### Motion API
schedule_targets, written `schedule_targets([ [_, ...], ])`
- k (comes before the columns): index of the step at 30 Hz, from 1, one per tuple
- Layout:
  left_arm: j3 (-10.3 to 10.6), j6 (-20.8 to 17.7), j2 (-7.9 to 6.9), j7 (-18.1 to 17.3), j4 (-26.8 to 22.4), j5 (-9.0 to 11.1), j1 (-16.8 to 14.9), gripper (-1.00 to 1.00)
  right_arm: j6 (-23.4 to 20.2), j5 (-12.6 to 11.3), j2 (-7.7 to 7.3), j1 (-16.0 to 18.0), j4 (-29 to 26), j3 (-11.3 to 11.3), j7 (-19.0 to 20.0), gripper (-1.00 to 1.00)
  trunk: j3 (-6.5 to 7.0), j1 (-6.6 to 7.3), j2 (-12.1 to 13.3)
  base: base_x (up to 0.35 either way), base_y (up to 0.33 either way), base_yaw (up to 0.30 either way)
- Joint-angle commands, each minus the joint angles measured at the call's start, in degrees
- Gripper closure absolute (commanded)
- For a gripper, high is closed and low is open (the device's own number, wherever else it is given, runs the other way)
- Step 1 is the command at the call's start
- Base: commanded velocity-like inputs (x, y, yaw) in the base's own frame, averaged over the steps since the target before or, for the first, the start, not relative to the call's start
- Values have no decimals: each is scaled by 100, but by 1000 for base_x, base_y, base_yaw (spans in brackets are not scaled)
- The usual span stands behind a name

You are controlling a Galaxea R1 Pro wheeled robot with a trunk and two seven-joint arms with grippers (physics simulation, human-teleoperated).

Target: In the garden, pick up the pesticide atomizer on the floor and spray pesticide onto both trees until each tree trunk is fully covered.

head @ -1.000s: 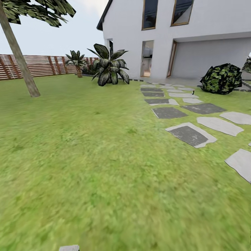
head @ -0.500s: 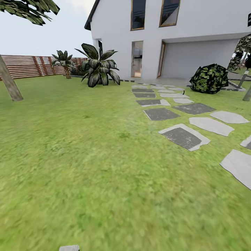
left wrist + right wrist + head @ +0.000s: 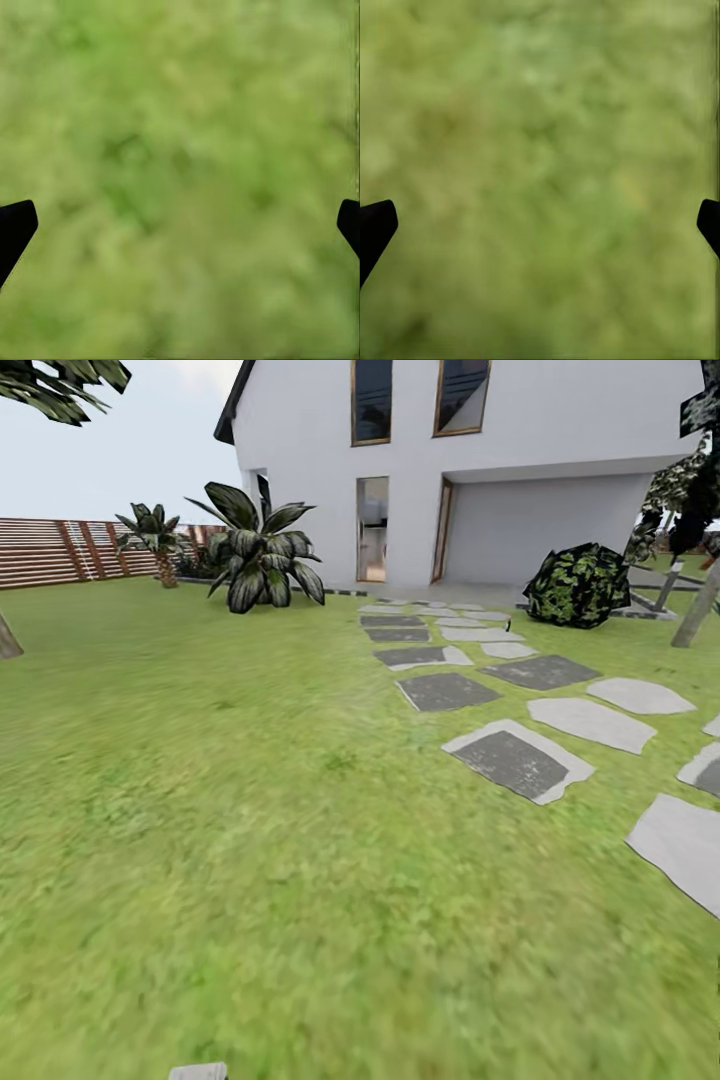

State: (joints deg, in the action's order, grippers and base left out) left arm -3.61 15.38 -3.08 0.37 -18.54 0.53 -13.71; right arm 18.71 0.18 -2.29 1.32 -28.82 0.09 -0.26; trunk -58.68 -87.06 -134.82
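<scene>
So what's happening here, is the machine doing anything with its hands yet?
Not yet. The robot is out on the lawn, facing a white house with a stepping-stone path running toward it. The left end effector and the right end effector both hang open over grass, holding nothing. A tiny dark object stands far up the path, too small to identify.

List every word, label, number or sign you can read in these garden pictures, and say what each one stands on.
None: no readable text in any view.
The house, the fence and the stepping stones carry no writing.
Both wrist views show blurred grass between the fingertips of the left gripper and of the right gripper, unmarked.
</scene>
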Motion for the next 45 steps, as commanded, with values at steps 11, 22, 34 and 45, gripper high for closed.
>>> schedule_targets([
  [11, 0, 0, 0, 1, 2, 3, 0, -100, -3, 0, 0, 0, -1, 0, 0, -100, 0, 0, 0, 343, 0, -262],
  [22, 0, 0, 0, 1, 0, 2, 0, -100, -2, 0, 0, 0, -1, 0, 0, -100, 5, 0, 0, 343, 0, -81],
  [34, 0, 0, 0, -2, 0, 0, 0, -100, 1, 0, 0, 0, 0, 0, 0, -100, 75, 0, 0, 343, 0, -182],
  [45, 0, 0, 1, 0, 0, -1, 0, -100, -5, 0, 8, 0, 7, 9, 0, -100, 93, 0, 0, 343, 0, -51],
])
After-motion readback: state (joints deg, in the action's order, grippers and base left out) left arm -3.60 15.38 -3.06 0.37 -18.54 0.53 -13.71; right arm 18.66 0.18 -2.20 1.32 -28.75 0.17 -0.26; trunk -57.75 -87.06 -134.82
